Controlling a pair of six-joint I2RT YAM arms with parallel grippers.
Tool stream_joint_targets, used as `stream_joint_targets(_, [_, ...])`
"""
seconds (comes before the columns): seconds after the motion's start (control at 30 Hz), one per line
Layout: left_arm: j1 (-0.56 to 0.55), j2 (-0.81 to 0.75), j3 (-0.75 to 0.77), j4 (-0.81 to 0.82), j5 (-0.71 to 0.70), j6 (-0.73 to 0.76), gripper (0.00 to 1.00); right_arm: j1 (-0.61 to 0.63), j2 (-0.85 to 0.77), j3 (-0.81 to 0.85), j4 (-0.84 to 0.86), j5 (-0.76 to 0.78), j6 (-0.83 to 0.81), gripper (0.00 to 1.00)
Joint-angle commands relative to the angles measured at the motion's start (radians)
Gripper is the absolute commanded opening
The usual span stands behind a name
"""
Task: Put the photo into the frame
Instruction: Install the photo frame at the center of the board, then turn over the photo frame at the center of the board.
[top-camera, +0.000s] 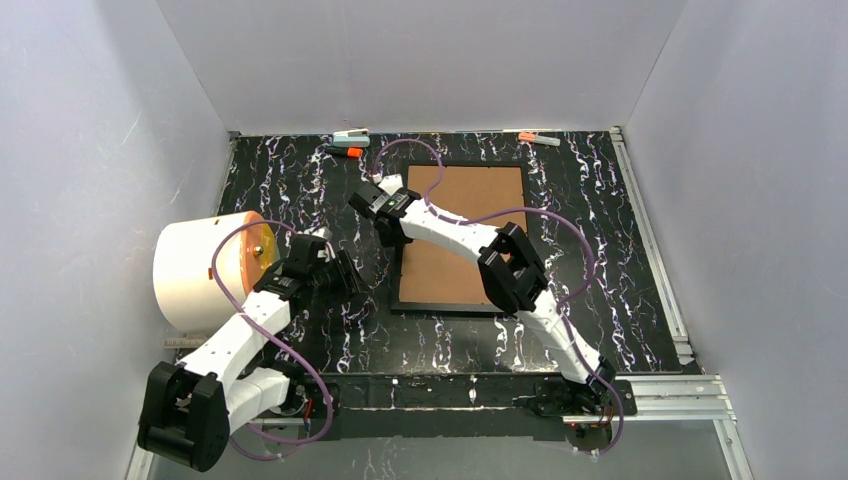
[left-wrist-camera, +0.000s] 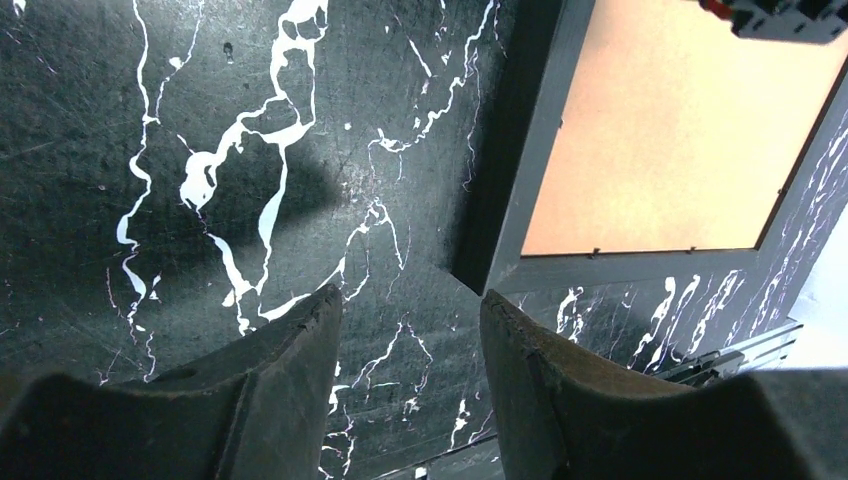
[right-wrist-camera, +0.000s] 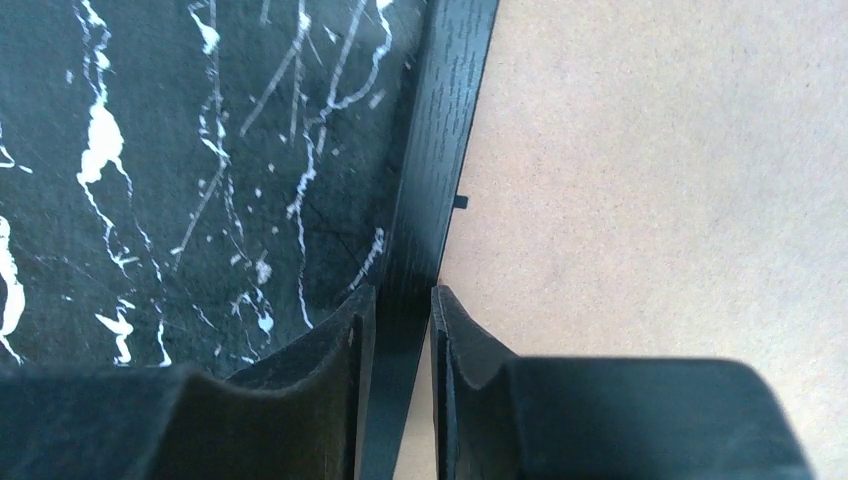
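I have the right gripper (right-wrist-camera: 402, 296) clamped on the frame (right-wrist-camera: 441, 120) at its left rail, and the left gripper (left-wrist-camera: 410, 296) hangs with fingers apart above the table (left-wrist-camera: 120, 130) nearby.

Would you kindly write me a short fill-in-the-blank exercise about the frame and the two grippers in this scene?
1. The board inside the frame is ___ in colour.
2. In the top view, the right gripper straddles the frame's ___ rail.
3. The left gripper hangs ___ above the table, holding nothing.
Missing words: brown; left; open.
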Motion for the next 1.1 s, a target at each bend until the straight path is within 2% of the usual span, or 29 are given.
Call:
stream_joint_targets(0.0, [0.004,0.001,-0.024,0.02,0.027,0.009,0.52,0.005,-0.104,-0.138,-0.125,-0.071,0.094,0.21])
stream_joint_targets(0.1, [0.005,0.025,-0.038,0.069,0.07,-0.001,0.53,0.005,-0.165,-0.222,-0.138,-0.096,0.117,0.14])
stream_joint_targets(0.23, [0.005,0.055,-0.054,0.148,0.153,-0.011,0.56,0.004,-0.246,-0.31,-0.155,-0.139,0.153,0.11])
stream_joint_targets(0.3, [0.005,0.082,-0.057,0.191,0.212,-0.01,0.59,0.004,-0.289,-0.353,-0.111,-0.164,0.166,0.12])
stream_joint_targets(0.37, [0.005,0.105,-0.053,0.212,0.238,-0.005,0.61,0.002,-0.307,-0.365,-0.093,-0.165,0.179,0.16])
stream_joint_targets(0.4, [0.005,0.111,-0.053,0.22,0.239,-0.005,0.61,0.001,-0.293,-0.352,-0.107,-0.153,0.187,0.23])
stream_joint_targets(0.43, [0.005,0.114,-0.053,0.227,0.236,-0.005,0.62,0.001,-0.279,-0.33,-0.131,-0.137,0.194,0.28])
stream_joint_targets(0.5, [0.005,0.119,-0.051,0.235,0.228,-0.004,0.63,0.0,-0.218,-0.261,-0.197,-0.106,0.204,0.32])
stream_joint_targets(0.63, [0.005,0.137,-0.052,0.245,0.23,-0.001,0.65,-0.002,-0.15,-0.175,-0.258,-0.088,0.213,0.32])
stream_joint_targets(1.07, [0.005,0.176,-0.076,0.313,0.274,-0.018,0.79,-0.021,-0.132,-0.22,-0.226,-0.119,0.223,0.37])
